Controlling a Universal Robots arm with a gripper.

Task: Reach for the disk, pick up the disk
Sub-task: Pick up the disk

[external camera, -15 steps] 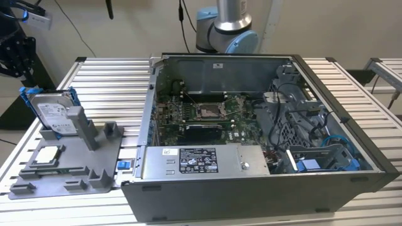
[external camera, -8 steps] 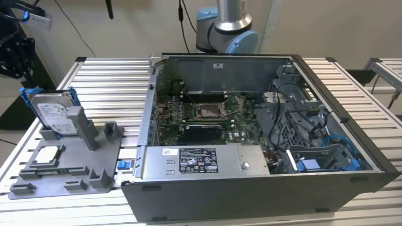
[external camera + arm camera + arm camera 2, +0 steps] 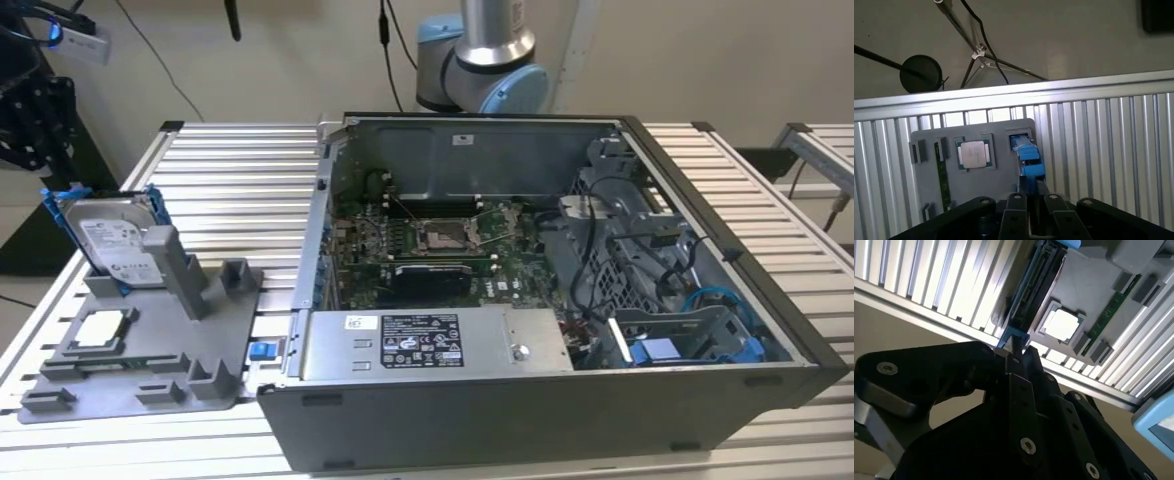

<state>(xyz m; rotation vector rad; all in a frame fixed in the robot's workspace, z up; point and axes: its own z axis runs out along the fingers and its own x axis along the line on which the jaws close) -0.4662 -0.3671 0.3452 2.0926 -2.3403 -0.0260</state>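
Note:
The disk (image 3: 114,245) stands upright on its edge in a slot of the grey fixture (image 3: 147,375), at the exterior view's left. It is silver-grey with a white label and blue rails. In both wrist views I look down on the disk's thin edge (image 3: 1029,287) (image 3: 1026,152), with the blue rail end toward me. My gripper (image 3: 1020,349) (image 3: 1030,186) hangs just above the disk, in line with it and not touching it. Its black fingers (image 3: 1016,385) sit close together with nothing between them.
A square silver chip (image 3: 100,330) (image 3: 973,154) and a green memory stick (image 3: 1111,307) lie in the fixture beside the disk. An open computer case (image 3: 534,300) stands at the exterior view's right. All rests on a slatted metal table (image 3: 240,180).

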